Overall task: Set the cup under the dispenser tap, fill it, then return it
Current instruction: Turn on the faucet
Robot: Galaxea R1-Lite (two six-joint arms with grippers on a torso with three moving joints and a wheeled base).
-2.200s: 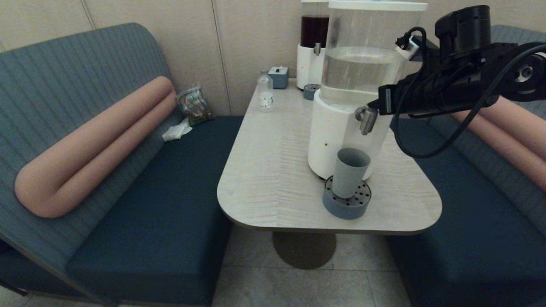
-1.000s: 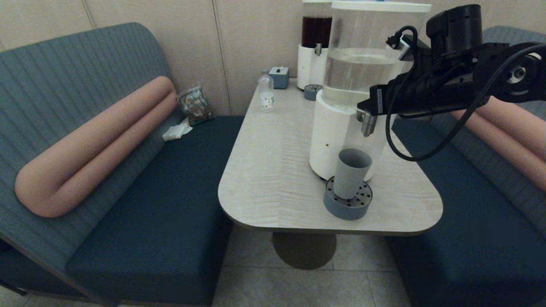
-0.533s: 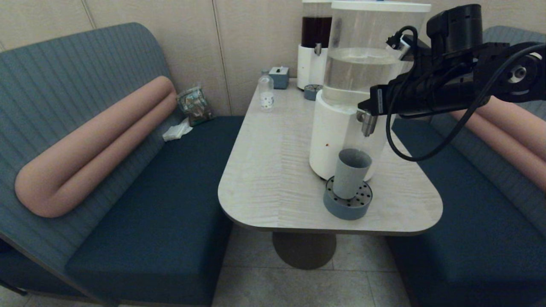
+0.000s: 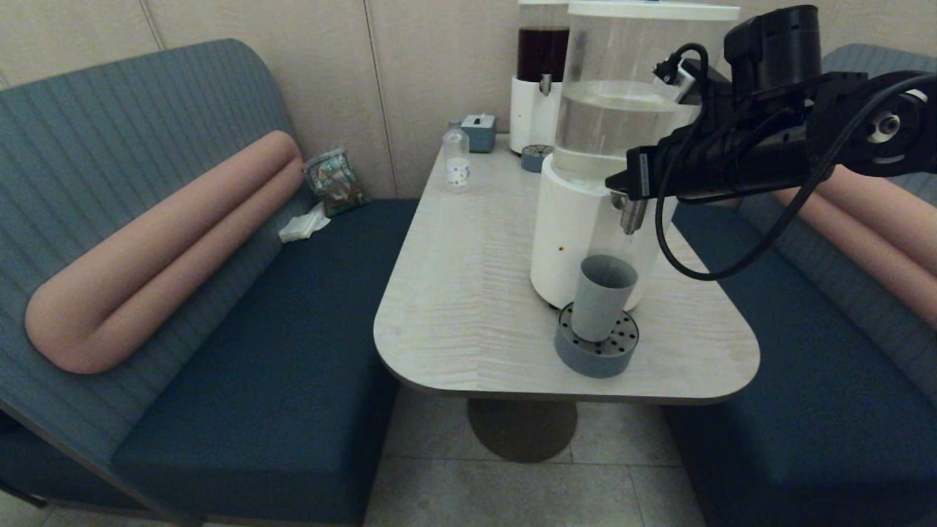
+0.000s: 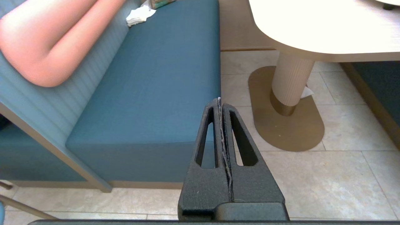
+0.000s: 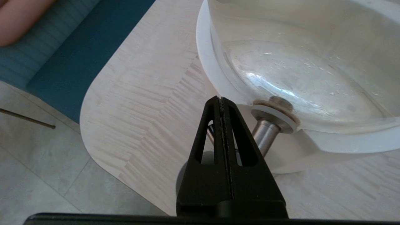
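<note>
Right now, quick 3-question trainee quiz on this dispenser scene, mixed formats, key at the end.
1. True or false: the cup lies on its side on the table.
2. Multiple choice: the right gripper is A) shut, at the dispenser tap; B) open around the cup; C) holding the small clear bottle.
3. Fill in: the left gripper is shut, down over the ____, away from the table.

Key
1. False: it stands upright on the drip tray, under the tap.
2. A
3. floor, beside the blue bench seat.
</note>
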